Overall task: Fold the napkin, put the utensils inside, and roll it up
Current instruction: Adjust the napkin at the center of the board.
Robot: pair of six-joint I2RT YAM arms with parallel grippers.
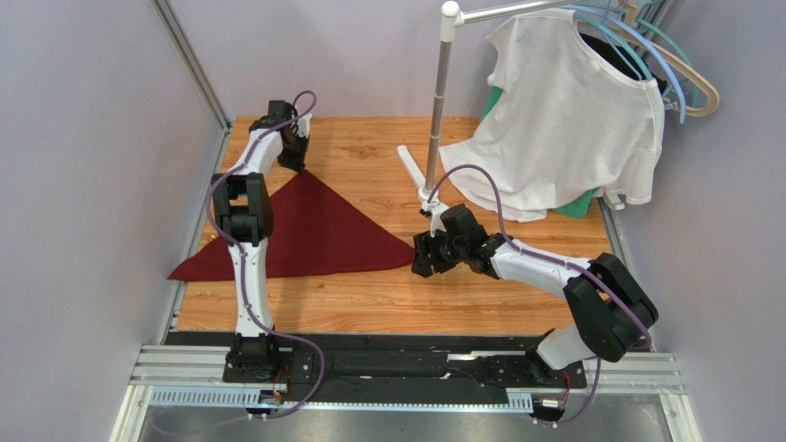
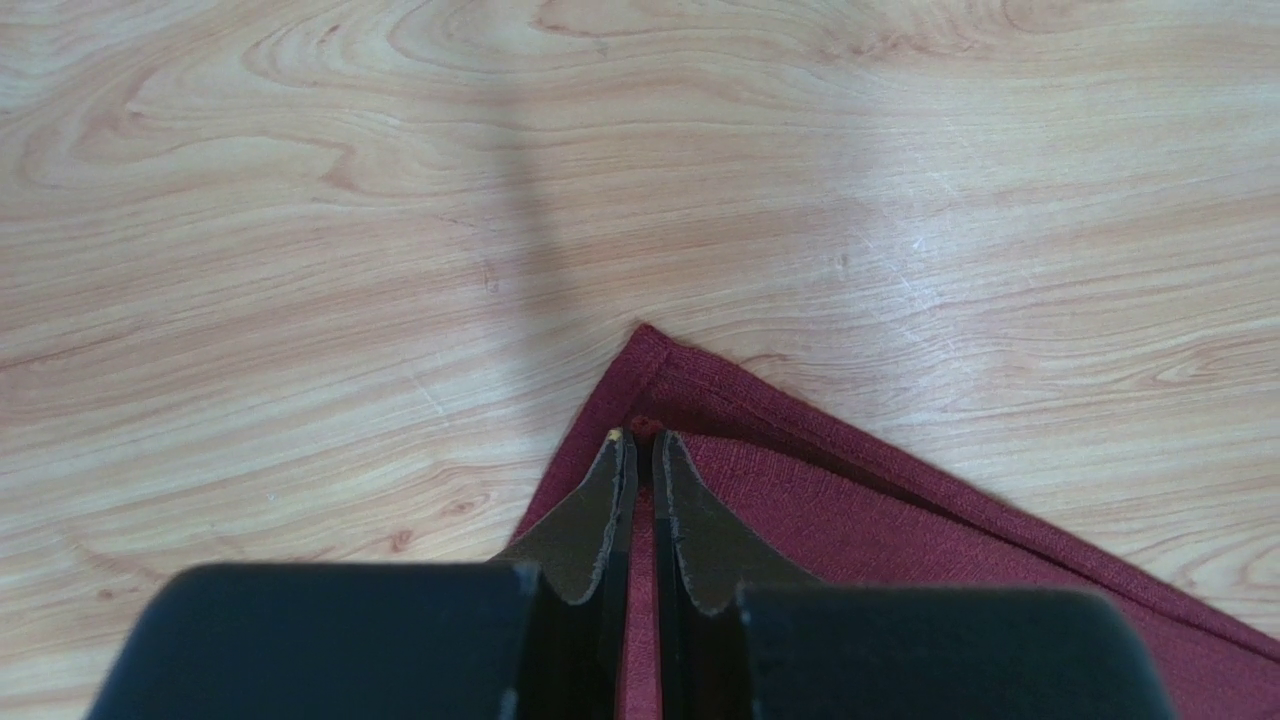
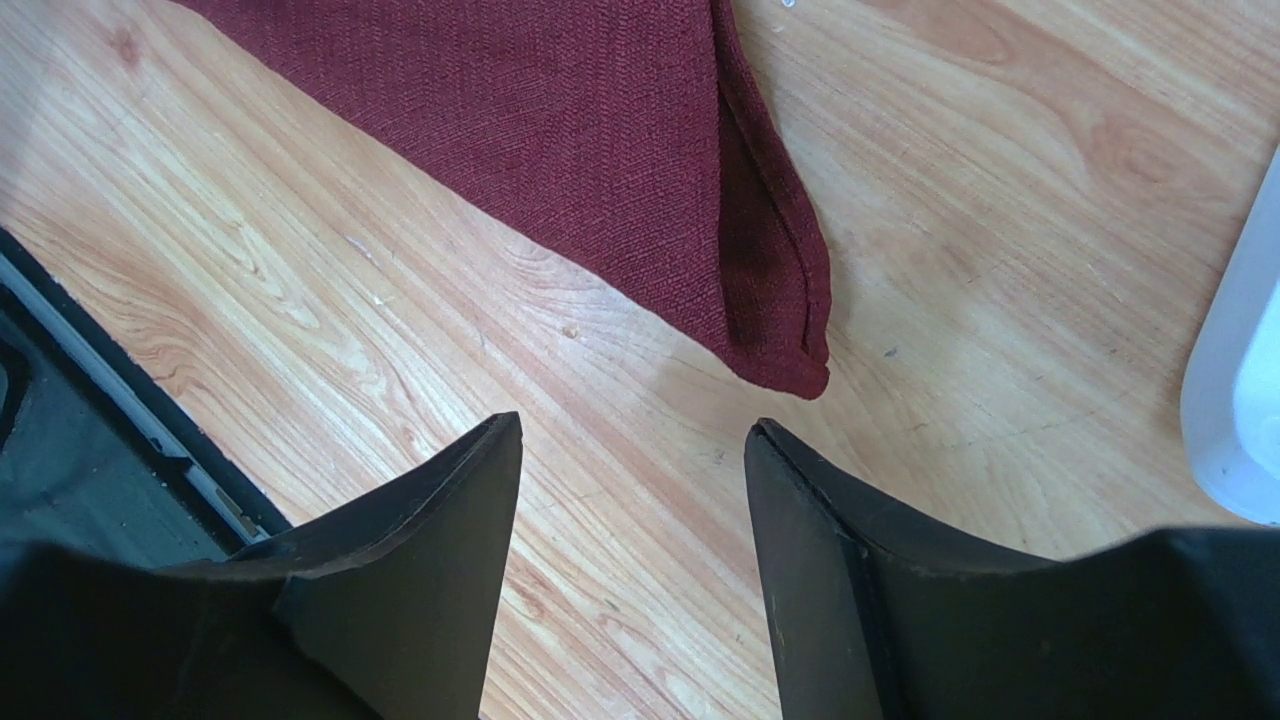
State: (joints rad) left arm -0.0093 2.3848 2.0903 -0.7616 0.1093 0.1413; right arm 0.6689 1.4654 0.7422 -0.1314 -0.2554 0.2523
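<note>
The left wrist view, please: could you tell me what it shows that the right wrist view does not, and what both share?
Only the left wrist view shows the left gripper, closed almost fully over the napkin at its doubled far corner; whether it pinches cloth is unclear. Only the right wrist view shows the right gripper, open above bare wood just short of another napkin corner, plus a black rail and a white stand base at the edges. Both show the maroon napkin on the wooden table.

Top view: the left arm [image 1: 242,221] covers a strip of the napkin [image 1: 314,235]. Right wrist view: the napkin is cut off at 12 o'clock and the white rack foot [image 3: 1240,375] at 3 o'clock.
</note>
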